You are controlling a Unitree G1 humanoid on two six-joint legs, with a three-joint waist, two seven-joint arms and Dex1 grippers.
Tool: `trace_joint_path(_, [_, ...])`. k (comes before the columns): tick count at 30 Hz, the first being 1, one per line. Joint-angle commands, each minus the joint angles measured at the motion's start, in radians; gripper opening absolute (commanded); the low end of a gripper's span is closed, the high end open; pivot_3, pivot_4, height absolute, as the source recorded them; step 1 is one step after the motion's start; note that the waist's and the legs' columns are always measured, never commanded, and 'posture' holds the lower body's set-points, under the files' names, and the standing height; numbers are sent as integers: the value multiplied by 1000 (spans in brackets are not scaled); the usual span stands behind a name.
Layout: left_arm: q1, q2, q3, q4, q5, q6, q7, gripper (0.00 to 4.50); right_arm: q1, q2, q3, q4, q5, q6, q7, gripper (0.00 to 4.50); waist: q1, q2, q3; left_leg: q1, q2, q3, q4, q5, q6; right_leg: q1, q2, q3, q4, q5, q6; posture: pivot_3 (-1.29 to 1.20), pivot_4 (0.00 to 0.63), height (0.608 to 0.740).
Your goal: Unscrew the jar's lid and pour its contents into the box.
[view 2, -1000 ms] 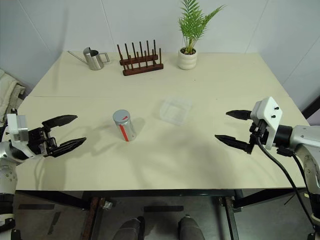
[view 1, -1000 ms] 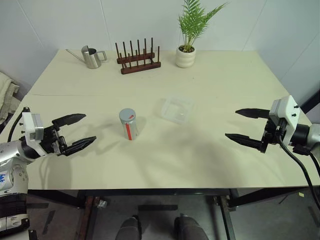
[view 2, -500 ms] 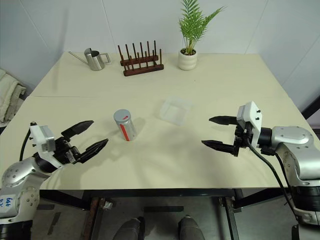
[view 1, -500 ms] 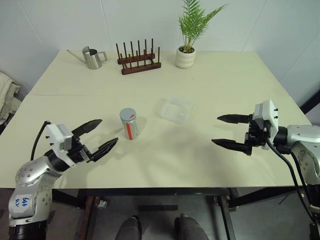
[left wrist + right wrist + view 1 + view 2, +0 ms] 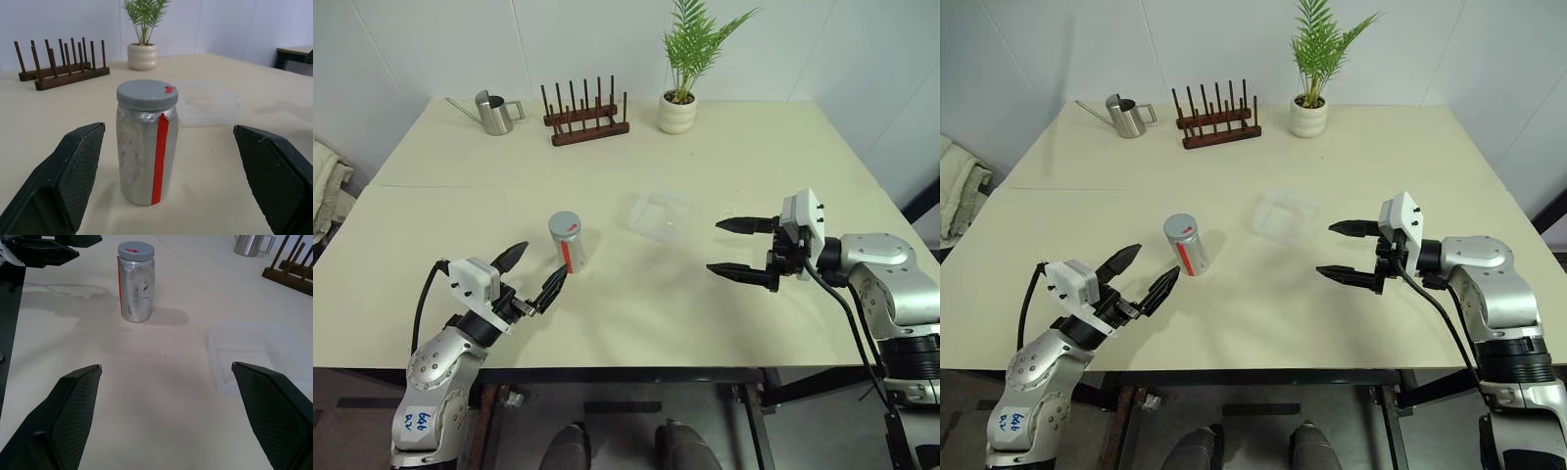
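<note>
Since the earlier frames both my arms came inward toward the middle of the table (image 5: 636, 323): my left gripper (image 5: 530, 274) moved from the left edge to just beside the jar (image 5: 567, 241), and my right gripper (image 5: 732, 249) came in from the right edge toward the box (image 5: 659, 214). From the head views, the jar stands upright in the middle-left of the table with the lid (image 5: 565, 223) still on it, the clear box lies near it on its right side, and both my grippers are wide open and hold nothing. In the left wrist view, the jar (image 5: 146, 147) stands between my two black textured fingers (image 5: 68, 176), not touched yet; its body is silvery, a little crinkled like foil, with a red stripe, and the grey lid (image 5: 146, 94) has a ribbed rim with a red mark. I judge it is light and stiff, and the smooth body could slip, so I should take the body at mid height with this gripper and leave the ribbed rim for the other one. In the right wrist view, the jar (image 5: 135, 284) is well ahead and the box (image 5: 264, 355) nearer; the box looks like thin transparent plastic, shallow with rounded corners, probably very light and easy to push away.
</note>
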Motion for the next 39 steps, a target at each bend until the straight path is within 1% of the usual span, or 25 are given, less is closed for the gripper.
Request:
trace_joint_path(1, [-17,-24,-51,3,72,-5,61,4487,-35,8,-5,-6,1,-12,3,4500,1,0,0,0,0,0,0,0,0,0,0,0,0,0,0,0,150,740])
trace_joint_path(8, [-64,-70,-116,59,120,-18,93,4487,-54,18,-3,1,-5,-5,3,4500,1,0,0,0,0,0,0,0,0,0,0,0,0,0,0,0,150,740])
trace_joint_path(12, [-86,-110,-119,83,123,14,141,4487,-58,18,-3,3,-9,-2,2,4500,1,0,0,0,0,0,0,0,0,0,0,0,0,0,0,0,150,740])
trace_joint_path(17, [-101,-152,-120,105,159,-12,200,4487,-58,13,-6,0,-11,8,0,4500,1,0,0,0,0,0,0,0,0,0,0,0,0,0,0,0,150,740])
trace_joint_path(28, [-184,-174,-136,197,205,-29,241,4487,-61,22,-4,0,-18,15,-7,4500,2,0,0,-1,-1,0,0,0,0,0,0,0,-1,1,1,0,150,740])
trace_joint_path(39, [-267,-200,-148,264,215,-66,247,4487,-70,28,-6,6,-29,9,-7,4500,2,0,0,-1,-1,0,0,0,0,0,0,0,-1,1,2,0,150,740])
